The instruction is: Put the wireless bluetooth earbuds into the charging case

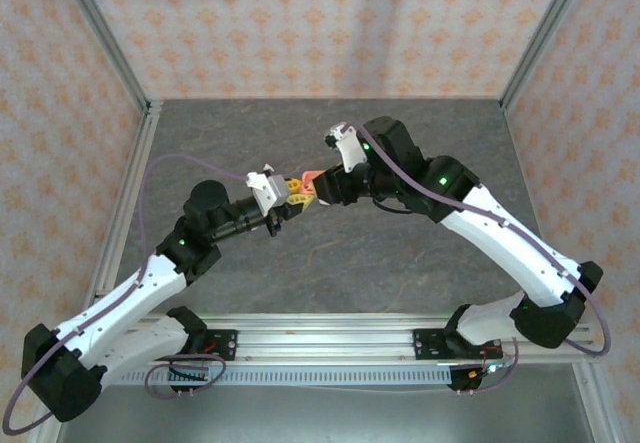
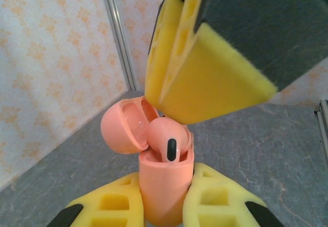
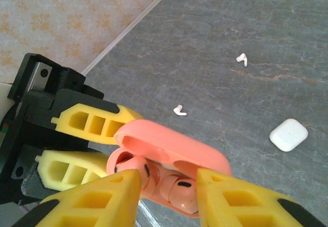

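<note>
Top view: both arms meet in mid-air over the middle of the worktop [image 1: 250, 283]. The left end effector [image 1: 297, 194] and right end effector [image 1: 322, 191] are nose to nose, with the pink case [image 1: 311, 177] between them. It's too small here to tell anything about the grip.

Left wrist view: the left end effector [image 2: 166, 186] is clamped on the body of the pink case [image 2: 164, 191], one yellow finger on each side. The case stands upright and its lid [image 2: 120, 129] is flipped open to the side. A pink earbud [image 2: 166, 141] sits in the mouth of the case. Right above it is a finger [image 2: 215, 83] of the other arm, its tip down at the earbud.

Right wrist view: the right end effector [image 3: 168, 178] is part-way open with the pink earbuds [image 3: 179, 191] between its fingers, both seated in the open pink case [image 3: 174, 145]. One bud touches a finger. Past the case, the other arm's yellow fingers [image 3: 92, 122] hold it. Further out on the worktop [image 3: 256, 22] lie two white earbuds [image 3: 180, 110], well apart from each other, and a shut white case [image 3: 288, 134] off to the side.
</note>
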`<state>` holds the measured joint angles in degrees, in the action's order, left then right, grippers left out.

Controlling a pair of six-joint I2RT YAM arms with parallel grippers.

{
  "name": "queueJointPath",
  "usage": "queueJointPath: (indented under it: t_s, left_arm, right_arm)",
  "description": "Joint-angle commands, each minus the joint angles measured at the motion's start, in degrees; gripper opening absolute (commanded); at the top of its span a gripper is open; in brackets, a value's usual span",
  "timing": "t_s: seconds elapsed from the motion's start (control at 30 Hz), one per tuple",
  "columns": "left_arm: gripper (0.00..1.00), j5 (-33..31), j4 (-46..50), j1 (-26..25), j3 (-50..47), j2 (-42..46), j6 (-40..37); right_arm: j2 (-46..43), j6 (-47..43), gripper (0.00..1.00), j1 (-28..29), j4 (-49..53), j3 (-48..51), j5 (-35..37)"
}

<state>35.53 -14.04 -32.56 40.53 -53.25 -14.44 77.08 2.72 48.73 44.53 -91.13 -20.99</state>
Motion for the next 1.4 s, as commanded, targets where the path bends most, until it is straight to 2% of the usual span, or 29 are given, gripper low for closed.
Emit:
queueJointPath:
  t_s: [0.0,0.3,0.73,1.03,1.37]
  left_arm:
    - [0.00,0.81,0.94,-0.27,2.75,-1.00,1.90]
    - [0.00,1.60,3.25,-0.23,3.80,-1.67,2.64]
    - [0.00,2.84,3.96,-0.25,3.79,-1.09,3.18]
    - [0.00,2.79,4.24,-0.23,3.19,-0.89,2.76]
    - [0.00,2.27,5.63,-0.24,2.45,-2.18,1.28]
  right_arm:
    - [-1.47,0.70,0.36,0.80,-2.57,0.55,-0.85]
    - [-1.83,2.20,0.37,0.84,-2.83,1.22,-2.49]
    - [3.15,0.93,0.35,0.65,1.06,0.25,-3.78]
    - [3.37,-0.04,0.17,-0.50,0.36,0.43,-2.93]
    - [0.21,1.36,0.06,-2.46,-1.64,1.51,-0.20]
